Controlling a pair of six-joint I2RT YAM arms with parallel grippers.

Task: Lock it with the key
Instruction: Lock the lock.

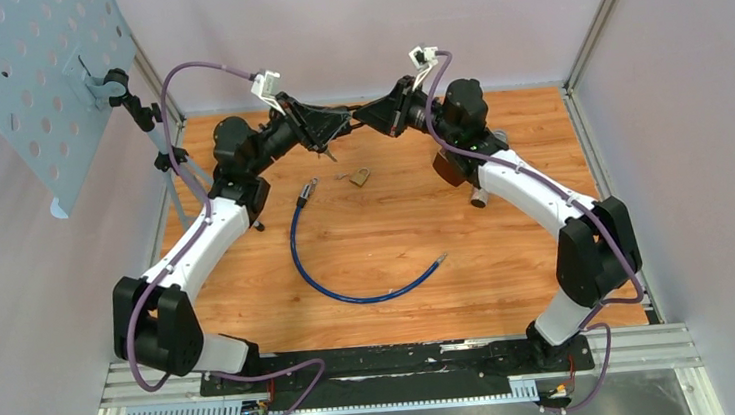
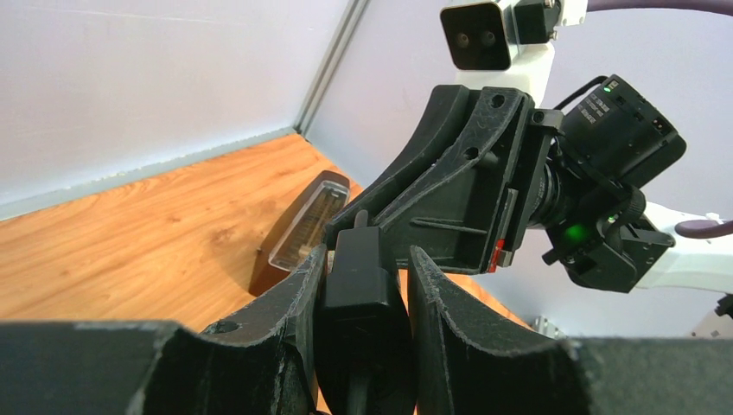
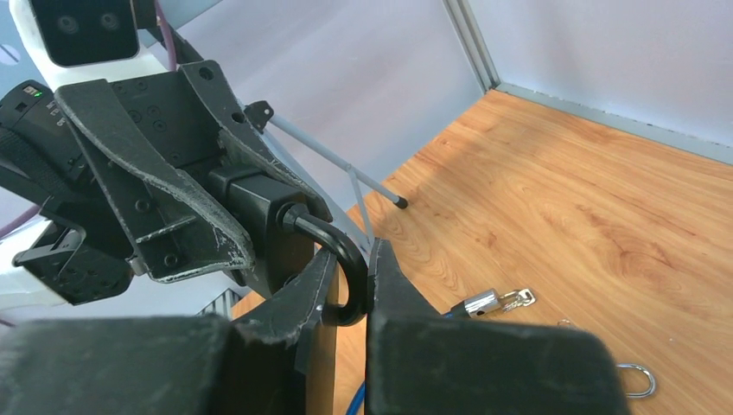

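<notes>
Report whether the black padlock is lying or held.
Held: left hand grips the black padlock body, right hand pinches its shackle.

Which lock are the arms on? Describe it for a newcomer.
At the back of the table, the left gripper and right gripper meet in mid-air. The black lock is held between them, body in the left, shackle in the right. Unlike it, the small padlock by the blue cable lies on the wood.
</notes>
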